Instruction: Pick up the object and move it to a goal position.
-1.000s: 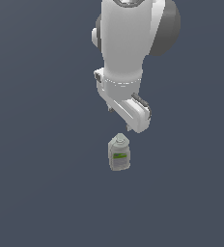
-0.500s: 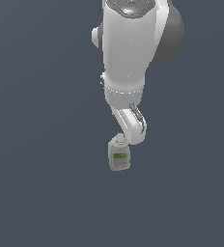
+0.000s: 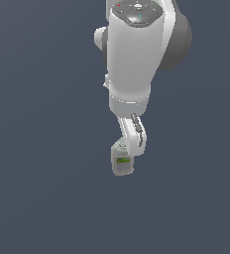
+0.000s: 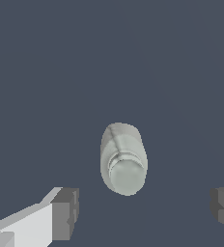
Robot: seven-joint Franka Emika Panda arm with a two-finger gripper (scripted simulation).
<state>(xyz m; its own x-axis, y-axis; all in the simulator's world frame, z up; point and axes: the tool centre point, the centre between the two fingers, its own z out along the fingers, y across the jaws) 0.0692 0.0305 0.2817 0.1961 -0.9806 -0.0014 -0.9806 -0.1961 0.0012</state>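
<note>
The white arm's gripper (image 4: pixel 144 212) is hanging just above the small translucent grey-white bottle (image 3: pixel 122 162) with a green-and-white label, its dark fingers (image 4: pixel 65 213) standing wide apart and clear of the bottle's (image 4: pixel 123 158) sides. The bottle is resting on the flat dark grey floor (image 3: pixel 42 198), which is lying unobstructed around it.

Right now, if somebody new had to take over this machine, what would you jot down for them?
Gripper: open, empty, fingers wide on either side of the bottle, above it and not touching.
Bottle: upright on the grey floor, cap up, green-and-white label showing in the exterior view.
Done: arm is lined up over the bottle.
Left: lower, close on it, lift, carry to the goal. No goal marker is visible.
</note>
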